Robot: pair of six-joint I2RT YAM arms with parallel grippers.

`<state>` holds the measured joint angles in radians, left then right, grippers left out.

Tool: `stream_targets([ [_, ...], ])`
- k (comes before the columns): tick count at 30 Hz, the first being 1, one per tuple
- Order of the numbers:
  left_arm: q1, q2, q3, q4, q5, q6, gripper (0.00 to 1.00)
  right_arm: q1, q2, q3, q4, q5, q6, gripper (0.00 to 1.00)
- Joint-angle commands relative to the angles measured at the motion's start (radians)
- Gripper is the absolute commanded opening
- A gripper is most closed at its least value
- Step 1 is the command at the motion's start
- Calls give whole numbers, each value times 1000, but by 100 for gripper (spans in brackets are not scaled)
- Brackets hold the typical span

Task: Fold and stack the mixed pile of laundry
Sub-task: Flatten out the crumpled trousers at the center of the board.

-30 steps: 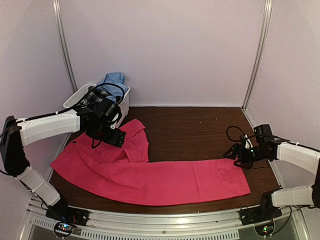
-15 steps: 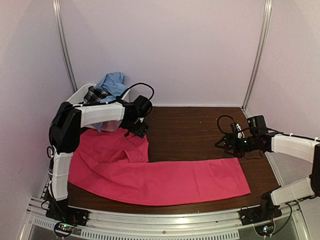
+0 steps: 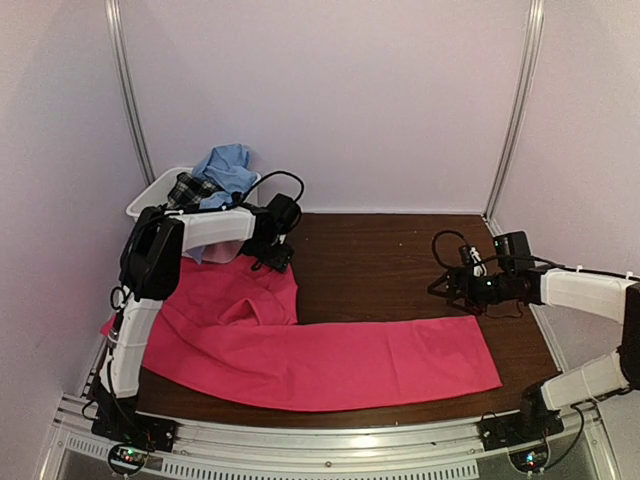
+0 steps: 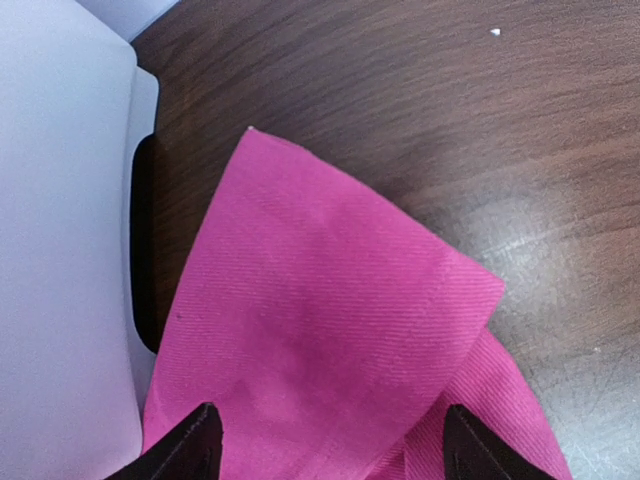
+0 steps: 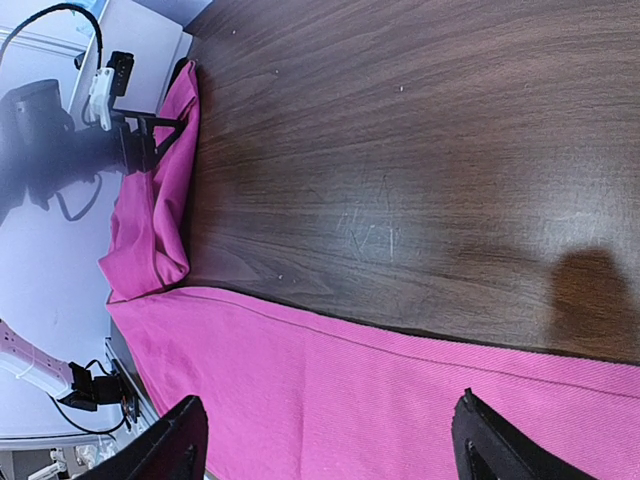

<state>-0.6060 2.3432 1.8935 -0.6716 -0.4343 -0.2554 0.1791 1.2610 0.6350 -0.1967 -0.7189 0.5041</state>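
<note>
Roughly L-R, long axis of pink-red cloth

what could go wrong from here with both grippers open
The left gripper sits over a doubled corner of the pink cloth beside the white tub; it may pinch both layers or bump the tub. The right gripper is by the cloth's thin edge and may scrape the table.

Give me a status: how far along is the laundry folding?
Early. Done: the pink cloth is spread on the table, its far end doubled over. In hand: nothing; the left gripper hovers open over that far corner, the right gripper open near the cloth's right end. To do: blue shirt and plaid garment sit in the tub; no stack.
</note>
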Motion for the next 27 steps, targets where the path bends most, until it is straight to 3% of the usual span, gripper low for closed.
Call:
stream_targets([
  [1,30,48,70,36,29,29,77,5,13,-5,38,-19,7,85],
  [5,31,71,92,36,39,65,78,5,27,-4,44,-19,6,85],
  [8,35,77,103,37,34,77,67,5,38,-3,52,-23,8,85],
  [10,39,69,105,37,25,75,52,4,40,-1,55,-23,10,84],
  [11,41,61,106,37,18,73,40,5,41,0,56,-21,9,84],
  [13,41,33,100,37,3,70,6,4,41,4,57,-17,7,84],
  [14,42,14,99,38,4,72,0,5,42,8,57,-16,6,84],
  [19,34,-117,94,29,92,68,0,11,58,48,69,-22,3,82],
  [27,-6,-350,127,46,429,-102,0,118,78,185,165,-68,14,80],
])
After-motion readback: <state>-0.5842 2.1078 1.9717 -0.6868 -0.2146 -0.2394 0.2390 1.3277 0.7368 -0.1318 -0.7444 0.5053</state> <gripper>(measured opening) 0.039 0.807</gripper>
